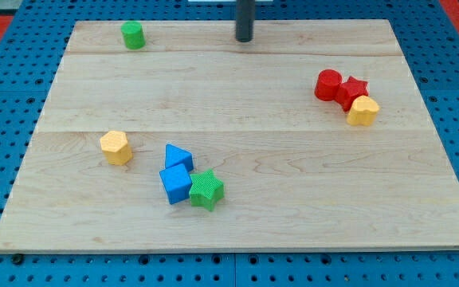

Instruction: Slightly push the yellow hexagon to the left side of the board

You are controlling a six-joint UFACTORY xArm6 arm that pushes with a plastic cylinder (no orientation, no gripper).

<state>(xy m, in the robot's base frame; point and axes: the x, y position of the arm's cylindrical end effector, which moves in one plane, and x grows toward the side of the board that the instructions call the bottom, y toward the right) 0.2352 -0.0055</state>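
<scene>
Eight blocks lie on the wooden board (pixel 237 88), and a single dark rod comes down at the top centre of the frame, my tip (pixel 245 39) resting on the board near its top edge; the rod has no jaws and touches no block. There are two yellow blocks: the yellow hexagon (pixel 116 147) sits alone at centre left, well apart from my tip, and the yellow heart-like block (pixel 362 111) sits at the right. There are two red blocks: the red cylinder (pixel 327 84) and the red star (pixel 352 91), touching each other, with the yellow heart-like block against the star's lower side. There are two blue blocks at lower centre: the blue triangle (pixel 178 156) just above the blue cube (pixel 175 184). There are two green blocks: the green star (pixel 206 190) touching the cube's right side, and the green cylinder (pixel 133 35) alone at upper left.
</scene>
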